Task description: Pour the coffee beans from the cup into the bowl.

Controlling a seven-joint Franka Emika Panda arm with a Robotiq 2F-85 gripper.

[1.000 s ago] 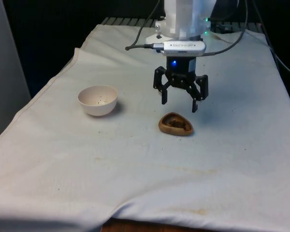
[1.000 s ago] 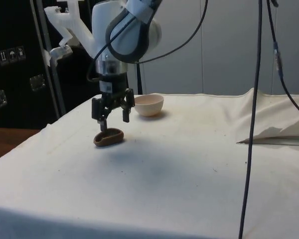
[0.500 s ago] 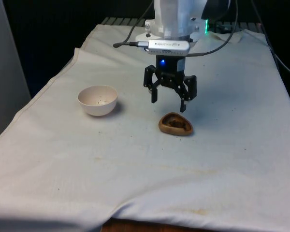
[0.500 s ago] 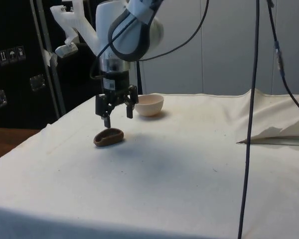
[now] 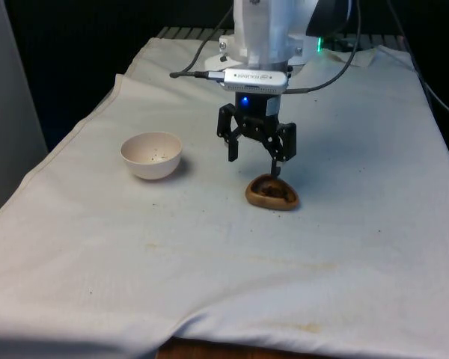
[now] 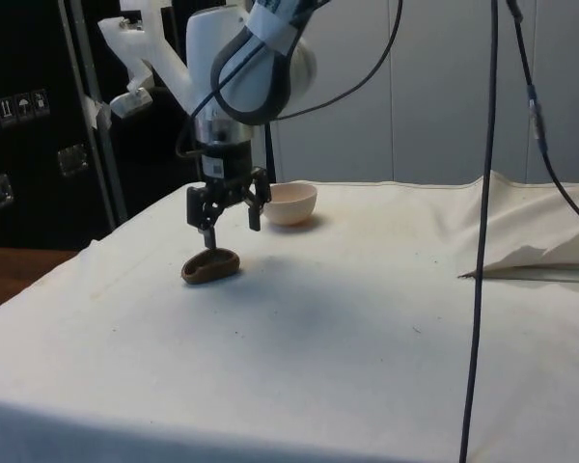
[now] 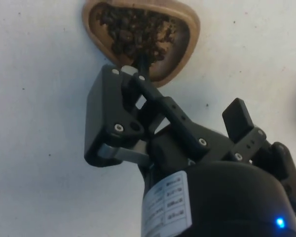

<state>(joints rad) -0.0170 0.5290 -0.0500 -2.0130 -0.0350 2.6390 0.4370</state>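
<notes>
The white arm point(image 5: 266, 30) reaches down over the table, its wrist near vertical; the black gripper point(image 5: 255, 166) hangs below it, pointing downward with a slight tilt; its two fingers point(image 5: 232, 142) are spread wide apart with nothing between them; in the side view the gripper point(image 6: 228, 217) hovers low above the cloth.

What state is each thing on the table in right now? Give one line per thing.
Cup: upright on the cloth, partly filled with coffee beans, not held.
Bowl: upright, a few specks inside, otherwise unfilled.
Gripper: open, above the cup, one finger over its rim.
Cloth: spread over the table, wrinkled.
</notes>
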